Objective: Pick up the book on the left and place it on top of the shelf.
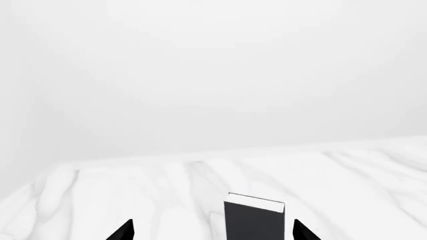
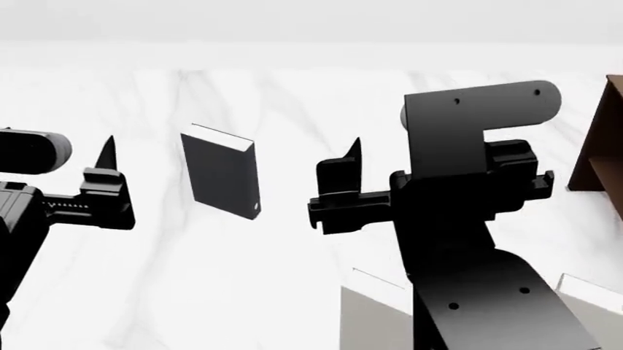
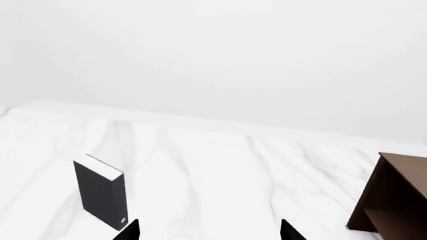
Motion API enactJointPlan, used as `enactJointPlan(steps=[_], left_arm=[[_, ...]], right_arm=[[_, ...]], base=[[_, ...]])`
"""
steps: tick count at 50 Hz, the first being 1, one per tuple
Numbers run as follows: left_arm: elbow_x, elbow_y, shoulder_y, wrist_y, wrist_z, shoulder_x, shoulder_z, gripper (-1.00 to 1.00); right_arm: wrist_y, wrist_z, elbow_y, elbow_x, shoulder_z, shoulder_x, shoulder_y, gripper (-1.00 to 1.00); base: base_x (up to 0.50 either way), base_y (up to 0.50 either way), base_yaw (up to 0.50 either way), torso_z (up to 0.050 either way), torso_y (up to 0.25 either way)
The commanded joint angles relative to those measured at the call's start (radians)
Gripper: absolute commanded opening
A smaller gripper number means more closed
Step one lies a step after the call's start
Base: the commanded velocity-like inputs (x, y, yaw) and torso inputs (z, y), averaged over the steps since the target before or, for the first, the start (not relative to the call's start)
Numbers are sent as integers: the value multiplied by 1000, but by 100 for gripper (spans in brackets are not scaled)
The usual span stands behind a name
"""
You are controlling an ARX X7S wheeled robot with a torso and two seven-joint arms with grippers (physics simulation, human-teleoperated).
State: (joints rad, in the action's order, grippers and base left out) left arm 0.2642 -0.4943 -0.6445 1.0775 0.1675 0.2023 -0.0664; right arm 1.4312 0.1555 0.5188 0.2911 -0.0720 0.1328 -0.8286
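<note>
Dark book point(image 2: 222, 177) upright on marble, brown shelf point(image 2: 597, 149) far right

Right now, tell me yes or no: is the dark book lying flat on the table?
No, the book stands upright on the marble table, untouched.

White marble counter point(image 2: 244, 292) with grey veining is filling most of the head view and is running back to a pale edge. Plain white wall point(image 1: 213, 75) is rising behind it, featureless. Two pale grey-white books are showing at the head view's bottom: one point(image 2: 375, 313) near bottom centre, standing, its lower part cut off by the frame; the other point(image 2: 594, 306) at the bottom right corner, only a corner visible. Both are sitting well apart from the counter's far edge. Their titles cannot be made out.
</note>
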Motion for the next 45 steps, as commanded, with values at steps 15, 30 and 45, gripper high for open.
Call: enactJointPlan(steps=[15, 30, 45], left_arm=[[-4, 11, -11, -3, -9, -9, 34, 100], [3, 15, -8, -7, -3, -5, 31, 100], [9, 28, -2, -23, 0, 0, 32, 100]], right_arm=[[-13, -15, -15, 14, 8, 0, 1, 100], [-34, -14, -27, 27, 12, 5, 10, 100], [-50, -14, -29, 38, -20, 14, 22, 100]], base=[[500, 0, 0, 0, 1], [367, 0, 0, 0, 2], [67, 115, 0, 0, 0]])
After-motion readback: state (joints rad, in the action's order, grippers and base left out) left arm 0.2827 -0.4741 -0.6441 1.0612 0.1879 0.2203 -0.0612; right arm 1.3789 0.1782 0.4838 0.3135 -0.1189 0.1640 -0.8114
